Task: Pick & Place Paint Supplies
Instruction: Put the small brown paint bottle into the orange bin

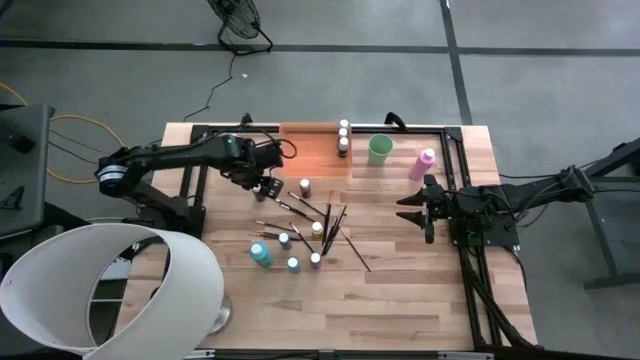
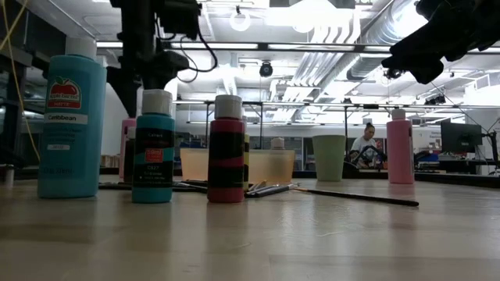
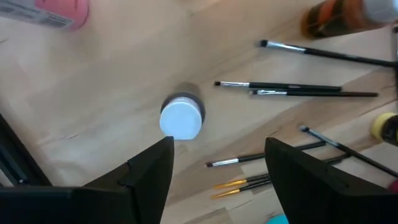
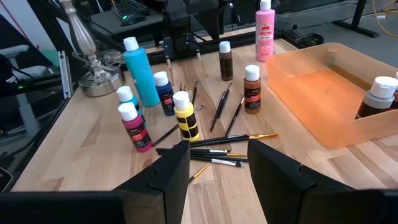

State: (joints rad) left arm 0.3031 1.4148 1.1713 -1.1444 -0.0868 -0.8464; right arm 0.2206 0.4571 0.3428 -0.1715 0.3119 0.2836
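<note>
1. I use the orange tray as my marker. My left gripper hangs just beside the tray's near corner, jaws wide open and holding nothing.
2. A small bottle with a white cap stands right under it, near the tray.
3. I would go straight down so the cap sits between both fingers, then squeeze softly.
4. The paintbrushes lie close by, farther from the tray, so I must not bump them.
5. My right gripper waits partly open, well away from the tray.

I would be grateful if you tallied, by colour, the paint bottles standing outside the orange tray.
Pink bottles: 2
Red bottle: 1
Teal bottles: 2
Brown bottles: 2
Blue bottle: 1
Yellow bottle: 1
Total: 9
</note>
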